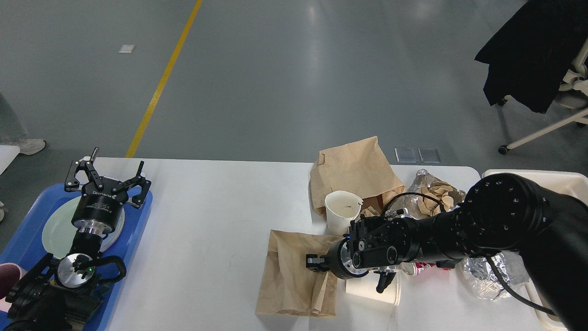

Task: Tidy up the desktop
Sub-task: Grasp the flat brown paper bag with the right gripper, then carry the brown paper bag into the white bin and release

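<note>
Clearly nearer, the right end effector (317, 263), grip unreadable, sits over the flat paper bag (294, 276) on the bench (206, 220); the left end effector (108, 177) hovers open.

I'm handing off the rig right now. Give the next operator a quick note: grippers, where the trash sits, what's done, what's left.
Left gripper: jaws open, empty, above the blue tray and its plate.
Right gripper: low over the flat paper bag; jaw state unclear.
On the desktop: second paper bag, upright white cup, tipped cup, crumpled wrap, foil.
Done: nothing visibly cleared.
Left: all of that litter.
</note>
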`<move>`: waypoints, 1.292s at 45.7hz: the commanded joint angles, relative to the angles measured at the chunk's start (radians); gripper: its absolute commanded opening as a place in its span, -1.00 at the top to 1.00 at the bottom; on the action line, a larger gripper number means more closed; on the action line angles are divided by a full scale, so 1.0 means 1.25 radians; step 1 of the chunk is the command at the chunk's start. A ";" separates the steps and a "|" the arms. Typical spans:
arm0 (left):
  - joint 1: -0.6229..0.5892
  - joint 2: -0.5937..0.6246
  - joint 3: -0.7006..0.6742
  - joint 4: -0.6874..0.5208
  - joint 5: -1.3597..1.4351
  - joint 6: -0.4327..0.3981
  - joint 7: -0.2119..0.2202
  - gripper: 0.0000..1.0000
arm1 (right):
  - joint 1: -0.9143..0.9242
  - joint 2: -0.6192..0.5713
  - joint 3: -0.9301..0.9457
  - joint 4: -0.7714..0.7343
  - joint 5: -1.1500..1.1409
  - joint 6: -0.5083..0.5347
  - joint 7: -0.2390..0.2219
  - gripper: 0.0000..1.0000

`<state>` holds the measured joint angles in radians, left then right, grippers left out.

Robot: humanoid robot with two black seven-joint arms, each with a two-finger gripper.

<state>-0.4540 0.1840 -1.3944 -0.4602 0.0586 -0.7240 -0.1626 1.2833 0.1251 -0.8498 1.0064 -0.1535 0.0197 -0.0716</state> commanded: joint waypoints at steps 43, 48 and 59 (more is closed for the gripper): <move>0.000 0.000 0.000 0.000 0.000 0.000 0.000 -0.93 | 0.420 -0.179 -0.047 0.342 0.079 0.194 -0.018 1.00; 0.000 0.000 0.000 0.000 0.001 0.000 0.001 -0.93 | 0.589 -0.209 -0.110 0.445 0.079 0.263 -0.016 1.00; 0.000 0.000 -0.001 0.000 0.001 0.000 0.000 -0.93 | 0.902 -0.303 -0.234 0.525 0.077 0.544 -0.013 1.00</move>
<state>-0.4542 0.1842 -1.3949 -0.4602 0.0583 -0.7241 -0.1619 2.2429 -0.2186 -1.0672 1.6322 -0.0550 0.5485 -0.0915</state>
